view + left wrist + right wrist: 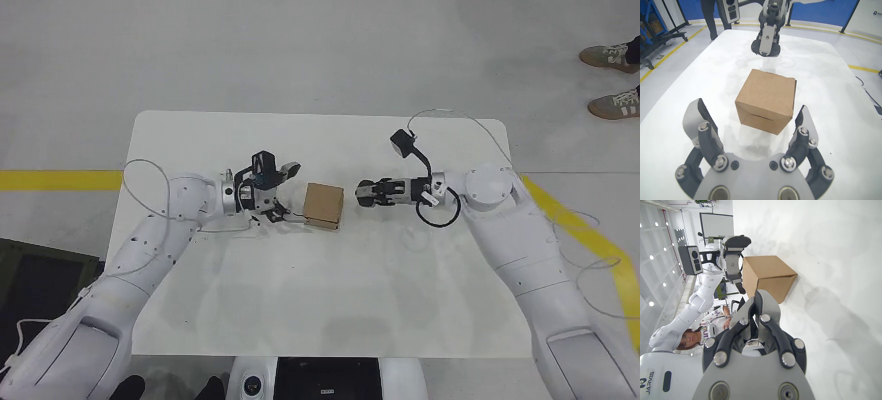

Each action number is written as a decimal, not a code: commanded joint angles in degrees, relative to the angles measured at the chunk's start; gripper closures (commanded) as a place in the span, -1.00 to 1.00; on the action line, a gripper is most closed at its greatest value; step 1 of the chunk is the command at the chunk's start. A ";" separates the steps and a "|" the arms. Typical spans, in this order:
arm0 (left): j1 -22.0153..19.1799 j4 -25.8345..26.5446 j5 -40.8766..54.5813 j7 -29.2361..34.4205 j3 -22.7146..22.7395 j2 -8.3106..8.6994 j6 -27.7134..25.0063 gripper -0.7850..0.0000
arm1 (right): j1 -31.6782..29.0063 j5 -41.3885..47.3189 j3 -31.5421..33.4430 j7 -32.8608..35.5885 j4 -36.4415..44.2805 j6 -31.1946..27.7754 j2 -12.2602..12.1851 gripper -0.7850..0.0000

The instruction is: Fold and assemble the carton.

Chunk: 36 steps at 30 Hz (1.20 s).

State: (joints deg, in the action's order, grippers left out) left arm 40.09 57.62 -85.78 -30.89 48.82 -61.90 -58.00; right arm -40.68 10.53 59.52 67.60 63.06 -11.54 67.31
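Top view: white table [400, 300] with rounded corners. Near its middle, a brown carton [324, 205], folded shut into a cube, resting flat on the tabletop between the two grippers. In the left wrist view, a thin dark slot [761, 117] across the nearer carton face, with diagonal creases running toward that face's corners. On one side, left gripper [284, 192], jaws spread wide, just beside the carton and not touching it. On the other side, right gripper [360, 192], jaws pressed together on nothing, tips pointed at the carton, near it but apart.
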 commanded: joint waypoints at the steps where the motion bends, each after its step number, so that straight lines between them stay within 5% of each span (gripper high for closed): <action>1: 0.37 1.40 2.92 0.97 0.46 0.89 0.00 -1.00 | -0.41 0.01 0.60 -0.24 0.49 -1.03 -0.21 -0.20; 2: 0.44 2.09 4.51 1.61 0.78 1.35 0.00 -1.00 | -0.56 0.04 0.90 -0.36 0.82 -1.76 -0.31 -0.93; 3: 0.45 2.70 6.18 2.41 1.15 1.83 0.00 -1.00 | -0.72 0.24 1.25 -0.55 1.04 -2.70 -0.39 -1.00; 9: -0.47 3.48 17.36 9.99 4.77 4.00 0.00 -1.00 | -0.88 0.28 3.12 -3.40 0.42 -10.92 -0.74 -1.00; 20: -2.98 -0.26 35.79 28.99 8.33 4.54 0.80 -1.00 | -0.65 -9.85 8.16 -17.56 -1.35 -22.37 -2.00 -1.00; 36: -4.74 -1.98 41.70 39.01 13.71 6.03 1.23 -1.00 | -6.63 -27.99 19.52 -34.44 10.12 -17.04 -5.19 -1.00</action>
State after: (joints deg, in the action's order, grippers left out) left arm 35.40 55.72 -44.26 7.87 62.25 -55.96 -56.63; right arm -46.82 -17.19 78.52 33.19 72.38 -29.04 62.26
